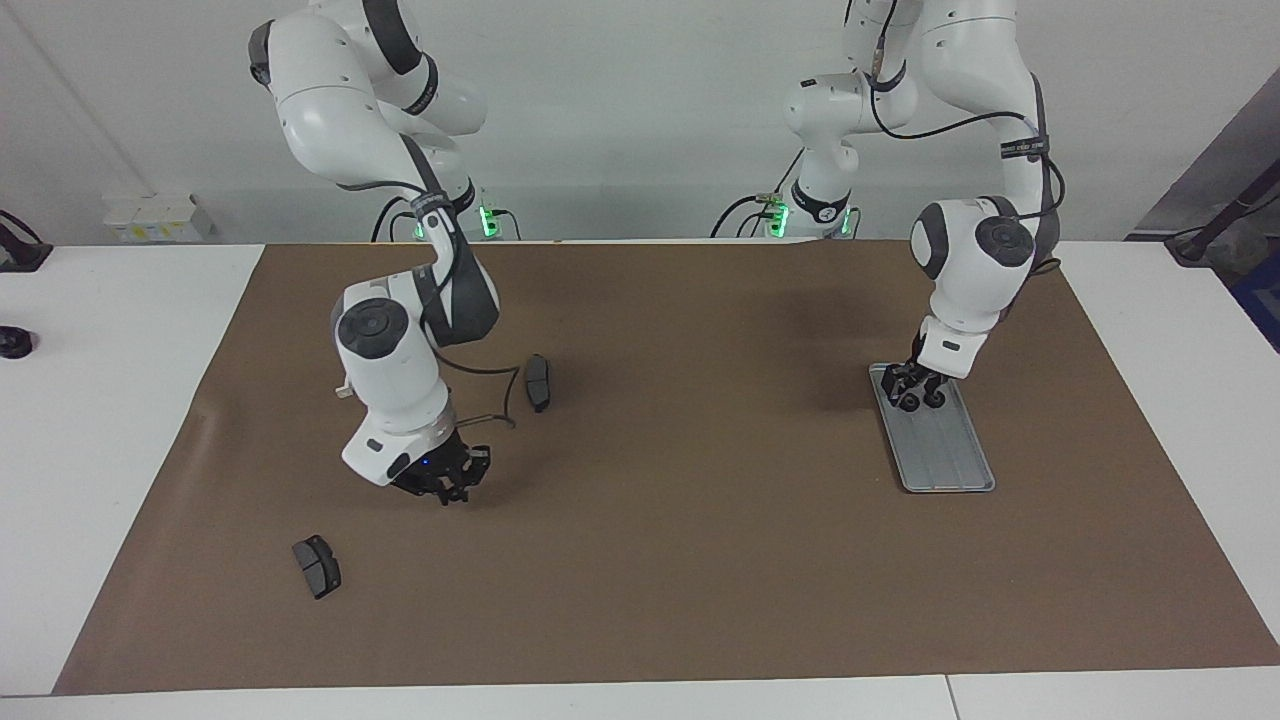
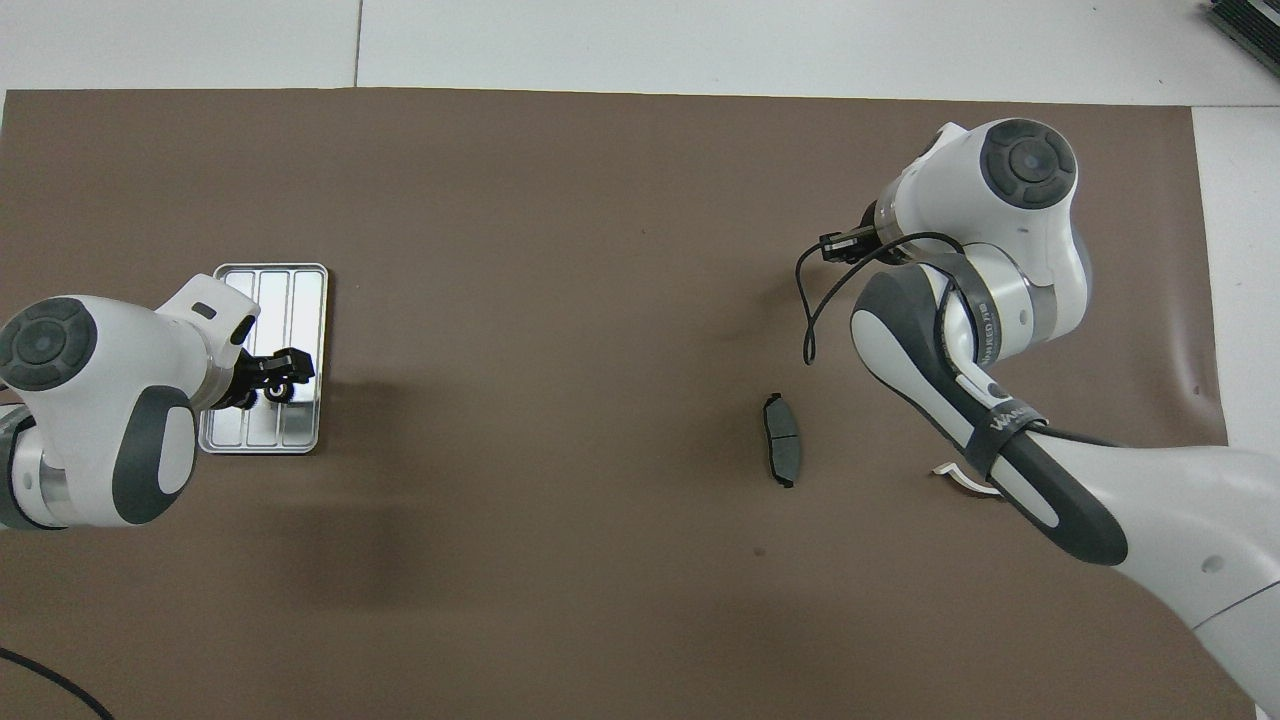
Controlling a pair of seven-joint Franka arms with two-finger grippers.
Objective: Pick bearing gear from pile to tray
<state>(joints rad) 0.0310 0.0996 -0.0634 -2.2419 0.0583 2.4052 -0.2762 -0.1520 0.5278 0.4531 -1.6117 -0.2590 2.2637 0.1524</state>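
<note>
Brown mat [image 1: 700,560], tray [image 1: 950,460], arm lettering seemingly "WANRED"

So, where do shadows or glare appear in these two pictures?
Facing view: a soft dark shadow lies on the brown mat beside the tray. Overhead view: the tray reflects light brightly at its end farther from the robots; broad dim shadows lie on the mat nearer the robots.

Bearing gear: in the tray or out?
In. The small black bearing gear lies inside the tray, at its end nearer the robots.
</note>
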